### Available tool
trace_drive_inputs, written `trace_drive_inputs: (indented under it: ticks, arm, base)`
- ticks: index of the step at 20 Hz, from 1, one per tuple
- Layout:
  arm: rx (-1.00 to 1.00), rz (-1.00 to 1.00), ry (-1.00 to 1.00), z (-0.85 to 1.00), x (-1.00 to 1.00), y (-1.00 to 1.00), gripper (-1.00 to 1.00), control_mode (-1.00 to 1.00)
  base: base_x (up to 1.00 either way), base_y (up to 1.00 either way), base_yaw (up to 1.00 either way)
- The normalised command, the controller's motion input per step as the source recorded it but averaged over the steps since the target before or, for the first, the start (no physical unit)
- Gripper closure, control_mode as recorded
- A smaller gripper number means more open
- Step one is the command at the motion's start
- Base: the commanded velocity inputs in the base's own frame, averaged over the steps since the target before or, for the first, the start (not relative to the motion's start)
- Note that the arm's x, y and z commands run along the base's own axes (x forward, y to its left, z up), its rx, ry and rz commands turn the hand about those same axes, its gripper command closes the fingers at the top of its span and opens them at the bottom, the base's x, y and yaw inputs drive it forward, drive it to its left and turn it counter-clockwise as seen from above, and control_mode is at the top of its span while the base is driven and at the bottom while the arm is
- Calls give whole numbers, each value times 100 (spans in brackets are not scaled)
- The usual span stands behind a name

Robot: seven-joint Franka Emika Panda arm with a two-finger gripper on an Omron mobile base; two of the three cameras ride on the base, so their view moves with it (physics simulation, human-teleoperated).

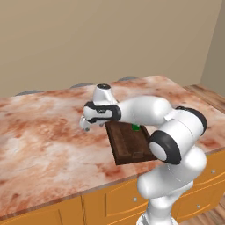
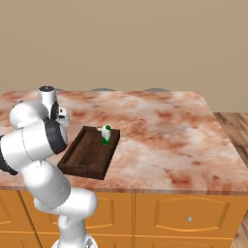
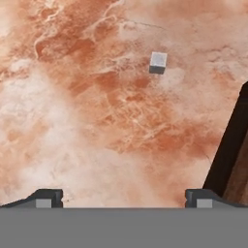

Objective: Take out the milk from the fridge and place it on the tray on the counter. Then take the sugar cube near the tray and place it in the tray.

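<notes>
Open tool [image 3: 121,196] beside tray [image 3: 227,145] edge

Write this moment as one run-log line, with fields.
milk: standing in tray | sugar cube: on counter, outside tray | tool: open, empty, above counter

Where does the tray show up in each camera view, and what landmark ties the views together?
Left base view: the tray sits at centre, partly behind the arm.
Right base view: left of centre, near the counter's front edge, with the milk standing at its far end.
Hand view: its dark rim runs along the right edge.
Shared landmark: the marbled counter.
</notes>
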Motion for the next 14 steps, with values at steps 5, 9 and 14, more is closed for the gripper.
trace_drive_inputs:
  ticks: [5, 9, 14]
  arm:
    - [0, -9, -1, -15, 32, 0, -100, -100]
    - [0, -9, 0, -7, 40, 0, -100, -100]
    - [-1, -14, 0, -1, 31, 15, -100, -100]
  base:
    - [0, 0, 0]
    - [0, 0, 0]
    - [0, 0, 0]
